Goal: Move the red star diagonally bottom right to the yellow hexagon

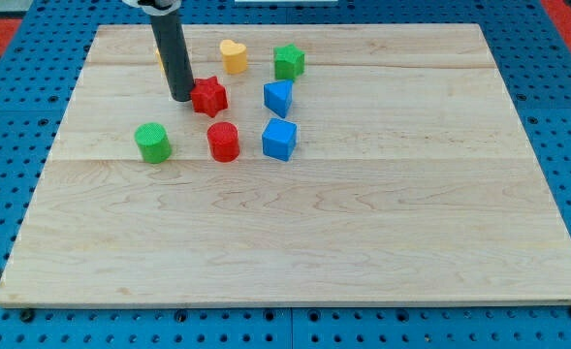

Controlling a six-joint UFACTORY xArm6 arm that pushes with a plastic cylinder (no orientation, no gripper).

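The red star (208,96) lies on the wooden board (295,242) in the upper left part of the view. My tip (181,99) rests on the board just left of the red star, touching or almost touching its left side. Only a thin yellow sliver (158,58) shows at the rod's left edge; most of that block is hidden behind the rod, so I cannot make out its shape.
A yellow heart (233,55) and a green star (288,61) lie above the red star. A blue block (278,97) lies to its right and a blue cube (279,139) below that. A red cylinder (223,142) and a green cylinder (152,142) lie below.
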